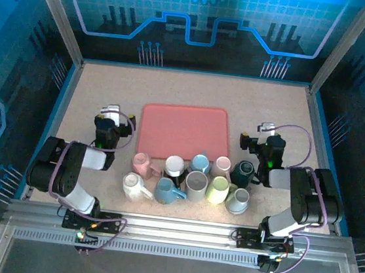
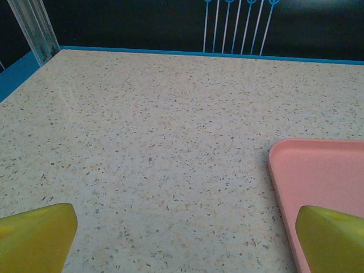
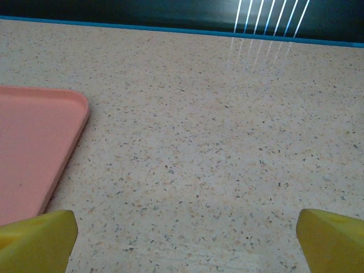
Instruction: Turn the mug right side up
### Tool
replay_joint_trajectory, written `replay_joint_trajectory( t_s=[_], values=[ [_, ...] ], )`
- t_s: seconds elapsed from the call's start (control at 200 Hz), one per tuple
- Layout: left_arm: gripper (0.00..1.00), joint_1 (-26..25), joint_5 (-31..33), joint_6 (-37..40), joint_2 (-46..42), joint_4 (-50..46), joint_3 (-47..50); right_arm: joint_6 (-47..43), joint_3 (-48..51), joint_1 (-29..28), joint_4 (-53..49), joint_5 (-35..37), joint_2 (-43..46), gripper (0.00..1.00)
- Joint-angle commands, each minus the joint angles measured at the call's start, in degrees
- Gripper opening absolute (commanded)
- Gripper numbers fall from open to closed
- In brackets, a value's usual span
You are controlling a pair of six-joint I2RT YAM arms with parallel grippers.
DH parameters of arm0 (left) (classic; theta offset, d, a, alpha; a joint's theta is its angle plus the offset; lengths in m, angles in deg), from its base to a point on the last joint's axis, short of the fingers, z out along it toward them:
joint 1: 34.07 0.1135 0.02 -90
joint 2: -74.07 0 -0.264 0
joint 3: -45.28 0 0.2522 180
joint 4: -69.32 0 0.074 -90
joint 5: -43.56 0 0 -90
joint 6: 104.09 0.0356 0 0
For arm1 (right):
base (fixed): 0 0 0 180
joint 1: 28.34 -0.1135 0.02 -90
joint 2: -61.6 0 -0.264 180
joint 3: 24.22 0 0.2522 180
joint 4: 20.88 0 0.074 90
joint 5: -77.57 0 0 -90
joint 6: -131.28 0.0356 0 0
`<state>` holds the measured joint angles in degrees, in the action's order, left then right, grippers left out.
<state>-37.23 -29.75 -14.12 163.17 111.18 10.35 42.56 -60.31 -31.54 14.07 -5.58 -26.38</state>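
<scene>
Ten mugs cluster along the near edge of the tray. The pink mug, off the tray's near-left corner, shows its opening, though which mug is upside down is hard to tell. The left gripper hovers just left of the tray, jaws wide and empty. The right gripper hovers just right of it, likewise.

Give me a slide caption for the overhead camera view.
Both open, the left gripper and right gripper flank a pink tray; mugs cluster by its near edge.
</scene>
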Motion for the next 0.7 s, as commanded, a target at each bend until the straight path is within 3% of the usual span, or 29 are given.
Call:
replay_joint_trajectory(
  t_s=[0.0, 0.695],
  values=[
    [0.99, -0.01, -0.34, -0.32, 0.44, 0.53, 0.40, -0.24, -0.26, 0.50, 1.07, -0.46, 0.71, 1.00],
    [0.99, 0.87, -2.27, -0.85, 0.20, -0.87, 0.00, -0.11, -0.09, 0.69, 1.37, -1.00, 0.71, 1.00]
  ],
)
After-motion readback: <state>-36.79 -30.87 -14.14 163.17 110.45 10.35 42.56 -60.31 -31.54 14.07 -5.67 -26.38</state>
